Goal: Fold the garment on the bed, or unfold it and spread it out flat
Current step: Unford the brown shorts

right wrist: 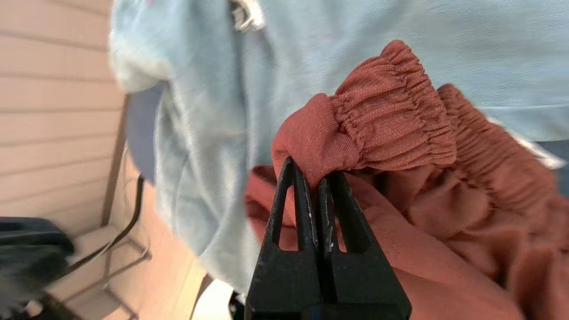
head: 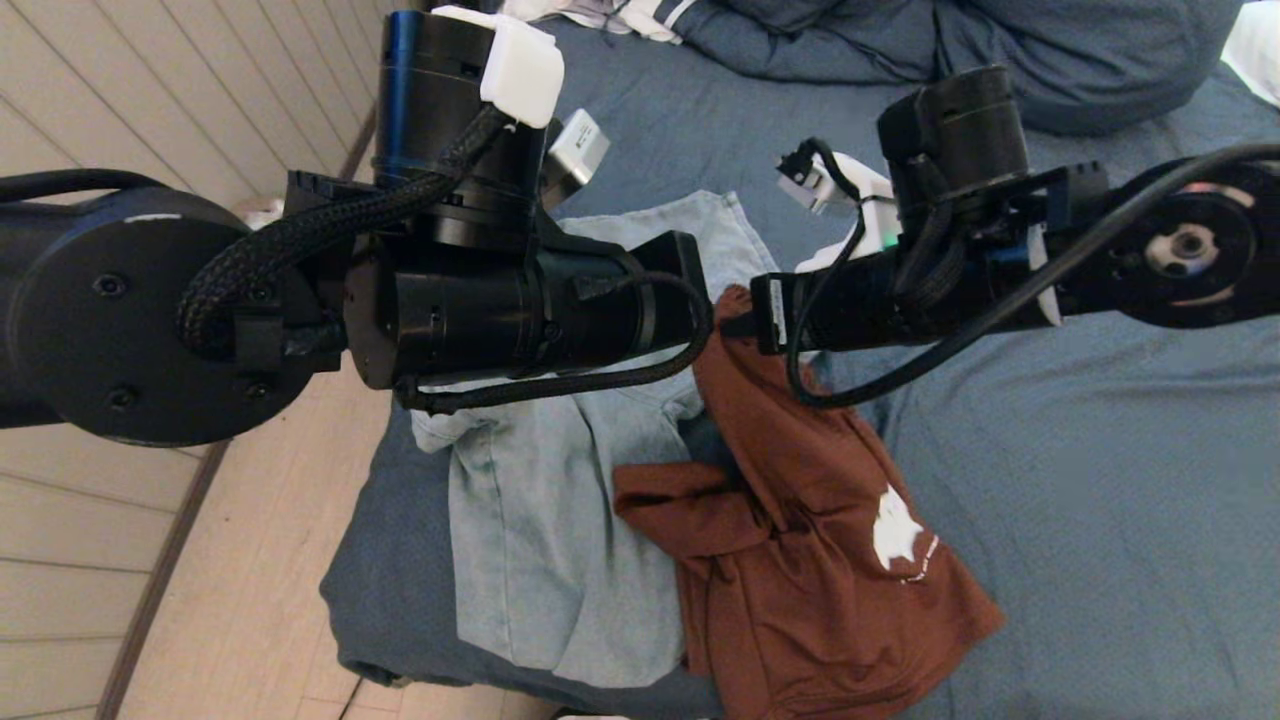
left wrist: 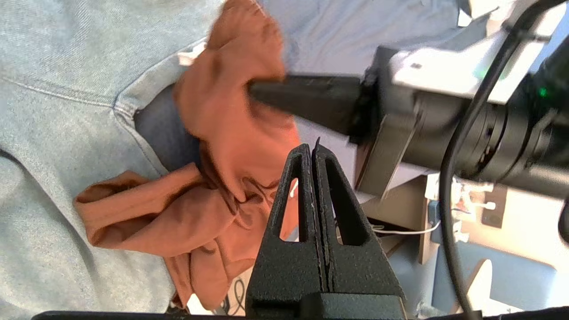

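Head view: the rust-brown knit garment with a white star print (head: pixel 800 540) lies crumpled near the foot edge of the large bed with the wrinkled slate-blue cover (head: pixel 1100 480), partly overlapping a pale blue denim garment (head: pixel 540 540) spread to its left. A bunched blue duvet (head: pixel 900 50) sits at the far end of the bed.

The right gripper (right wrist: pixel 316 178) pinches the elasticated hem of the rust-brown garment (right wrist: pixel 391 129) between fingers pressed nearly together, with a fold of fabric caught at their tips; in the head view this corner is lifted above the mattress, so that the cloth hangs from it in a tapering drape. The left gripper (left wrist: pixel 312 151) hovers just beside the raised fabric (left wrist: pixel 231 133), its fingers pressed together on nothing.

Progress, as a judgement: the task appears to be at an early stage. One corner of the rust-brown garment is secured and raised, but the body remains twisted, one part bunched into a knot-like fold toward the denim garment, and no clean edge or crease is laid out. What is left would be a second grasp on an opposite corner or hem, tensioning the cloth between both grippers, laying it flat on a bare part of the cover, and then folding if required. The denim garment lies fairly flat but is wrinkled.
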Controlling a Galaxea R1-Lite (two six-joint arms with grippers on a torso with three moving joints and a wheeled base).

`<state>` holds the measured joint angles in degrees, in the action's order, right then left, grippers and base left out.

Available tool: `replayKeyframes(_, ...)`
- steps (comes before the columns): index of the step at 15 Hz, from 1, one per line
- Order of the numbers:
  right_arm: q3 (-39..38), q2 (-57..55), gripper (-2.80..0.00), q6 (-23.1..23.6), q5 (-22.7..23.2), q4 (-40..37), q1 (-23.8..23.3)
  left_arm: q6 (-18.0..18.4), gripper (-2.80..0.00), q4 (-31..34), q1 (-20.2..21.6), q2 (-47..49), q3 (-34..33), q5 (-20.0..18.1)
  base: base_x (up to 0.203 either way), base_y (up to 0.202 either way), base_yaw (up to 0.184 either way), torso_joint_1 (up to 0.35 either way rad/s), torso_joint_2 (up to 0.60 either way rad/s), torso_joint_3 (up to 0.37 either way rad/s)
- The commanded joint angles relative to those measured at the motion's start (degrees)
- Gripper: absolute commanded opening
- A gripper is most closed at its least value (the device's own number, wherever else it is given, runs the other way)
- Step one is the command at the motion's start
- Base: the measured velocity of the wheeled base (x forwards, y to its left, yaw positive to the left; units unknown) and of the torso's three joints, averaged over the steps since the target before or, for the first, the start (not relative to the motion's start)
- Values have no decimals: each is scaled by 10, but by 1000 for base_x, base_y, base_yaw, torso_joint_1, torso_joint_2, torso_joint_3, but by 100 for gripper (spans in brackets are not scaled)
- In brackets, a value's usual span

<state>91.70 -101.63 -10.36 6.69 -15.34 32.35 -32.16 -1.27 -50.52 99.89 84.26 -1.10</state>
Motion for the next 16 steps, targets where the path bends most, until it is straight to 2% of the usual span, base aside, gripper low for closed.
replayKeyframes(1, -8, -9, -280, -2, 1, 0, 18, -2, -280, -1, 0, 2, -2, 0, 0, 0, 0, 0, 0, 0)
replayKeyframes(3, -11, -9, -280, -3, -5, 1, 24, -2, -280, -1, 0, 2, -2, 0, 0, 0, 0, 0, 0, 0)
replayKeyframes(4, -11, -9, 0, -1, -9, 2, 27, -2, -280, -1, 0, 2, -2, 0, 0, 0, 0, 0, 0, 0)
replayKeyframes(12, -15, 26, 0, 1, -8, 0, 24, -2, -280, -1, 0, 6, -2, -1, 0, 0, 0, 0, 0, 0)
replayKeyframes(13, -20, 40, 0, 0, -9, 0, 15, -2, -280, -1, 0, 20, -1, -1, 0, 0, 0, 0, 0, 0)
replayKeyframes(16, -33, 73, 0, 1, -7, 0, -61, -3, -280, -2, 12, 82, 7, -2, 0, 0, 0, 0, 0, 0)
